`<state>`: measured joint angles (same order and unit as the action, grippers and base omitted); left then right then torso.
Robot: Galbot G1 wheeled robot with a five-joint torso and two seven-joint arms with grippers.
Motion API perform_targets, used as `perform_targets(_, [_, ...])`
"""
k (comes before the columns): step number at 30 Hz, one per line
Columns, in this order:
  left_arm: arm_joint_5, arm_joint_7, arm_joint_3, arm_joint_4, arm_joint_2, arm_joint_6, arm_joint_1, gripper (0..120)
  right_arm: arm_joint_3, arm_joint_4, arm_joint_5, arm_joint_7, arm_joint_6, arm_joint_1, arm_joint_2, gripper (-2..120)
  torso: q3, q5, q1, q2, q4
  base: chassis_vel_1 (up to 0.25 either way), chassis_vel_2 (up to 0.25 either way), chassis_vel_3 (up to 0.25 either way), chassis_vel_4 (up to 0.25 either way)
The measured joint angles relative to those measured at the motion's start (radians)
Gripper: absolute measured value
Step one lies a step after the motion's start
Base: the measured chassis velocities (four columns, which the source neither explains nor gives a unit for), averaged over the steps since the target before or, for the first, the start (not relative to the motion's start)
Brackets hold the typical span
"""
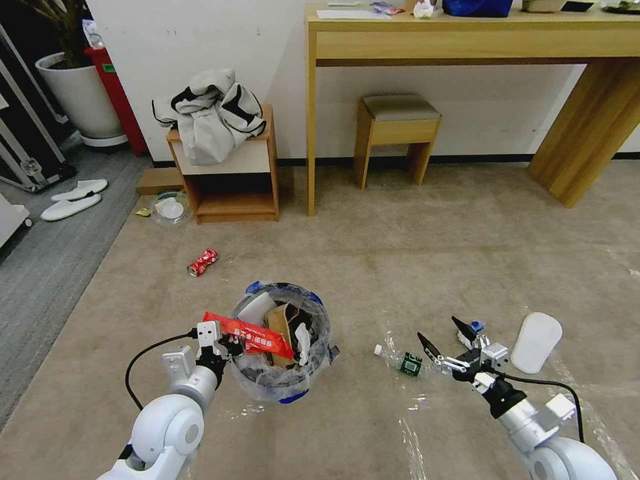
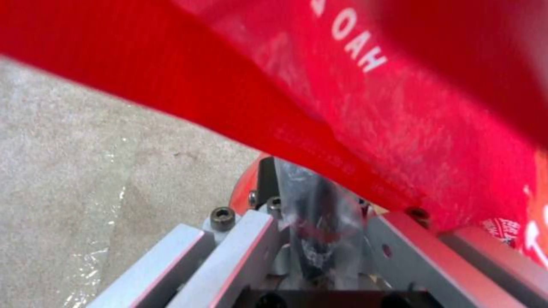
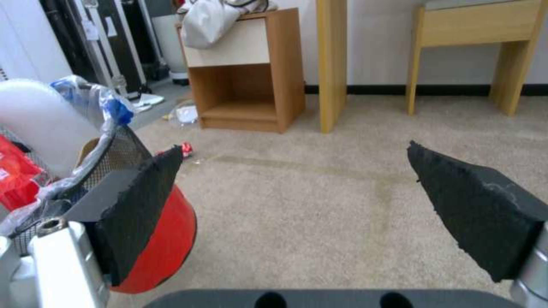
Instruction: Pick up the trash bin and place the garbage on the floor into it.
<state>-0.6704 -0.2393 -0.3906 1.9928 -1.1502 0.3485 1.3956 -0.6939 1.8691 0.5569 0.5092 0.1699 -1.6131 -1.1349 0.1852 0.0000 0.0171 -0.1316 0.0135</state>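
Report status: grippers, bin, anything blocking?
Left gripper clamped on trash bin rim. Right gripper open above the clear bottle. Red can on floor; nothing blocking.

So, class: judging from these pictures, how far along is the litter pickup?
Done: the bin already holds a carton, tissues and a red wrapper lying across its rim. In hand: the left hand grips the bin's rim, and the right hand hangs open over the bottle. Left on the floor: bottle, crushed can, white slipper.
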Motion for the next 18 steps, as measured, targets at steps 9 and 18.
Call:
perform_targets(9, [0.03, 0.003, 0.002, 0.007, -0.002, 0.015, 0.005, 1, -0.001, 0.001, 0.0, 0.001, 0.002, 0.001, 0.011, 100, -0.001, 0.0, 0.0, 0.001, -0.0001, 0.0, 0.0, 0.0, 0.0])
perform_targets(18, [0.034, 0.003, 0.004, 0.007, -0.004, 0.017, 0.005, 1, -0.003, 0.002, 0.0, 0.005, 0.004, -0.004, 0.015, 100, -0.001, 0.0, 0.0, 0.001, -0.0001, -0.008, -0.009, -0.009, -0.013])
